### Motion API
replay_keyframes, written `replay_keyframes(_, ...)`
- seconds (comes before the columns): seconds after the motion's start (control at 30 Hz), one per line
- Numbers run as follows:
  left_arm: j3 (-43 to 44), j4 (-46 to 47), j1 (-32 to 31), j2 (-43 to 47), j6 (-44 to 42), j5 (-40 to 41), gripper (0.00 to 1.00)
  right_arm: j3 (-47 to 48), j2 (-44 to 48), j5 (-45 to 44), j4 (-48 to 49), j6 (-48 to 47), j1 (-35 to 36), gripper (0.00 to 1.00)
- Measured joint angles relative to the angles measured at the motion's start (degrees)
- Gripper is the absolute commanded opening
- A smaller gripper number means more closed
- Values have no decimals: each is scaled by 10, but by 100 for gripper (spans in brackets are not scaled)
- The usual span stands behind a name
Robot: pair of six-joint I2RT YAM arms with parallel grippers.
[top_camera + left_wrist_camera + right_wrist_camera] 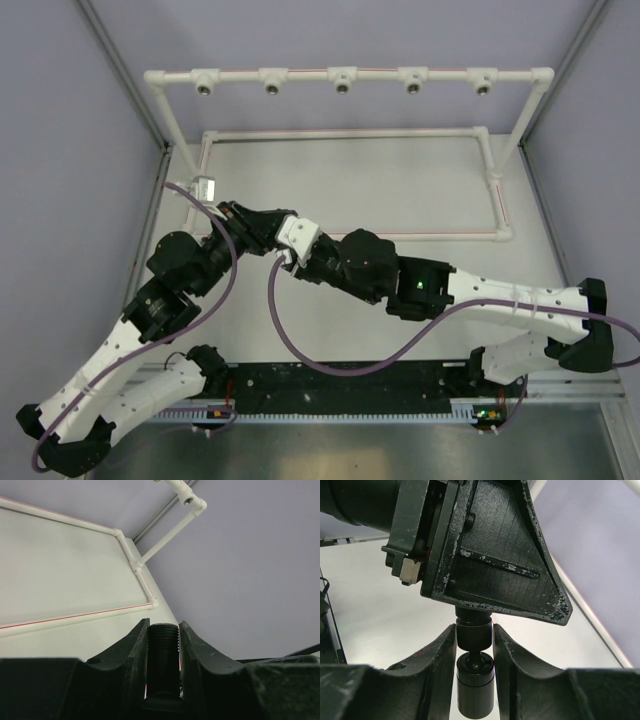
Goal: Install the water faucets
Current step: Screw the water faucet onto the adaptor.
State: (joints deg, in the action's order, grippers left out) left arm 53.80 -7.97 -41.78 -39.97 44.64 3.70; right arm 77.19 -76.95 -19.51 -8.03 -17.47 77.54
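Black plastic is what matters here: a water faucet (164,655), threaded at one end, is pinched between the pressed-together fingers of the left end effector (164,626), which hangs over the left middle of the tabletop (400,190). The right end effector (474,629) meets it from the side. Its jaws flank the part of the faucet that juts out from the left one's fingers: a collar, a thin neck and a stubby cylinder beyond. The jaws look to be touching, or all but touching, the collar, and I cannot tell whether they actually grip it. Nor can I tell whether that stubby cylinder is the second faucet or part of the same piece.

Farther back, the white pipe frame (305,73) stands on the tabletop, and the five sockets (342,86) along its high rail all show bare metal rings.

Judging by that, no faucet is installed yet. The work looks to be at a mid-air hand-over or re-grip, well apart from the frame. What is left is to carry the faucet to a socket, line up the thread and screw it in, then do the same for the other one.
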Motion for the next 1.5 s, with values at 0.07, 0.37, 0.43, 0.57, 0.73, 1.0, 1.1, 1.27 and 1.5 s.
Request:
replay_keyframes(0.07,0,2,0,0,1,0,0,0,-2,0,2,-3,0,18)
replay_keyframes(0.37,-3,4,0,5,1,-5,0,-1,-1,10,4,-8,0,0)
replay_keyframes(0.43,-11,13,1,12,0,-14,0,-7,4,20,8,-4,0,0)
replay_keyframes(0.57,-40,54,1,29,-3,-48,0,-24,28,79,9,22,-18,0)
replay_keyframes(0.73,-84,146,2,45,-7,-109,0,-40,60,220,6,96,-73,0)
replay_keyframes(1.0,-100,260,3,44,-13,-219,0,-44,79,443,41,261,-153,0)
replay_keyframes(1.1,-100,310,4,36,-11,-263,0,-52,79,522,87,336,-181,0)
replay_keyframes(1.27,-101,376,4,18,-1,-326,0,-89,78,625,194,461,-219,7)
replay_keyframes(1.5,-100,347,0,22,1,-344,0,-77,79,624,167,429,-229,54)
